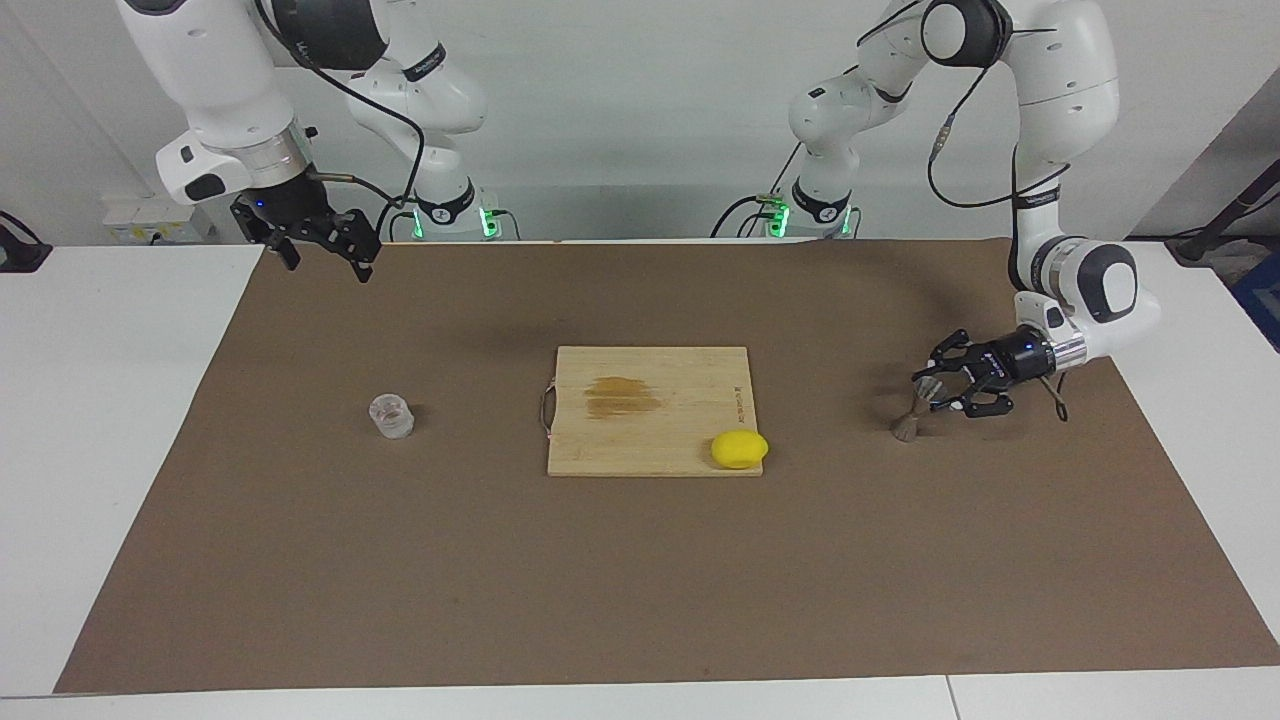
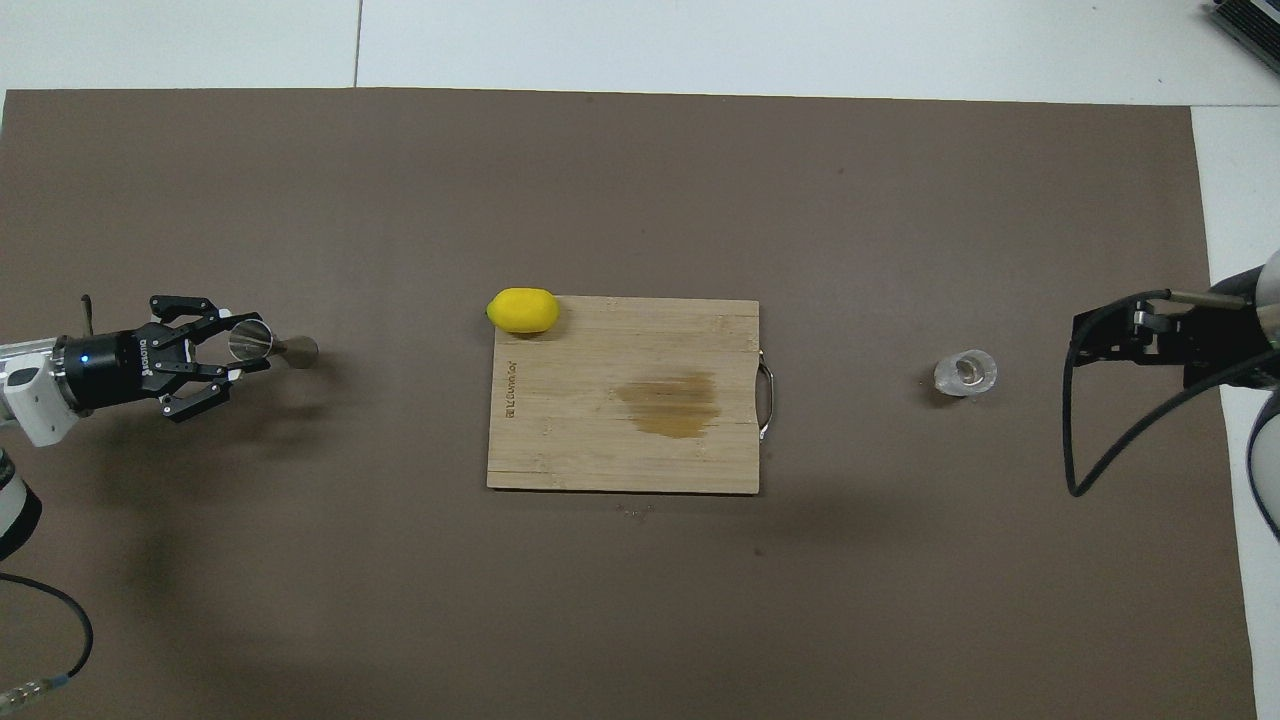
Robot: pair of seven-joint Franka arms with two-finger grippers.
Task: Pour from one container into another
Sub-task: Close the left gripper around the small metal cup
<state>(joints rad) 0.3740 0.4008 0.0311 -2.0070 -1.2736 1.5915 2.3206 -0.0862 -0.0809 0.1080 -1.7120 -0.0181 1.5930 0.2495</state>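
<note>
Near the robots' edge, toward the right arm's end of the tabletop, the right hand hung high over the brown mat, waiting; its fingers were apart. Farther out and low over the mat at the left arm's end, the left hand lay level with fingers spread about the upper cone of the jigger, seemingly not clamped. The jigger stood upright on the mat. The tumbler stood untouched toward the right arm's end, well apart from the jigger. Between them lay a board, stained at its middle, with a lemon on its outer corner. Judged so, nothing was lifted and no pouring had begun; grasping, bringing the vessels together and tipping all remained.
</note>
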